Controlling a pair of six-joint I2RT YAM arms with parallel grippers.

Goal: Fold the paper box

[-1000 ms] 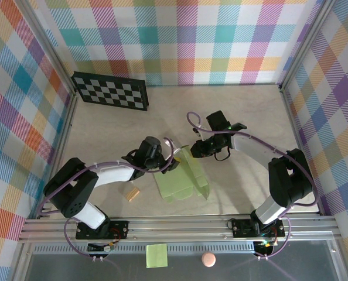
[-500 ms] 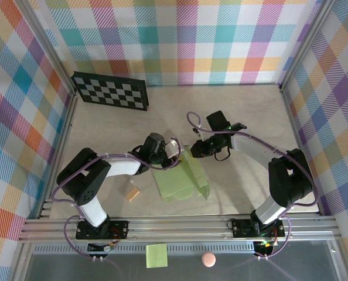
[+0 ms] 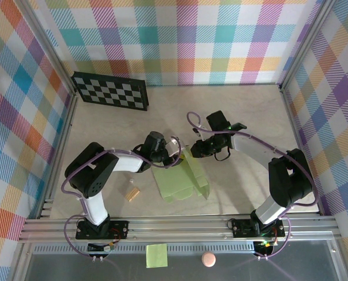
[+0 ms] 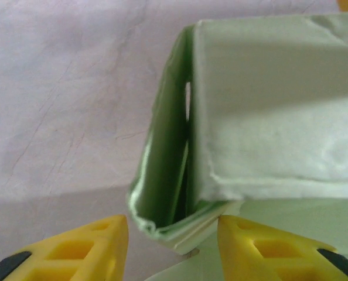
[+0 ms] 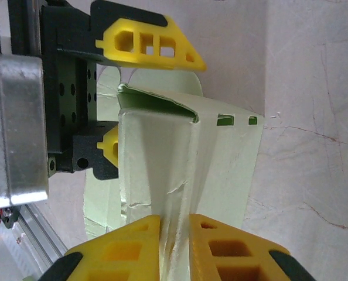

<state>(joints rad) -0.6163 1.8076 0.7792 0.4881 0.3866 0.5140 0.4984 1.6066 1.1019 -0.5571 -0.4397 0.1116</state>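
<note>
Left arm has swung in closer since a moment ago, and my left gripper (image 4: 173,219) has nudged up to the left edge of the paper box (image 3: 183,182).

To fold this side well, I think I should close slowly on the stood-up flap, right by its crease, and hold the other side tight so the thin card does not slide or rip. My left gripper's jaws are apart, one on each side of the flap's folded corner, and I can't tell if they touch it. My right gripper (image 5: 174,218) is squeezed shut on a thin ridge of the card, across from the left one. The box lies in the middle of the worktop (image 3: 115,123), one side standing up and the rest flat.
</note>
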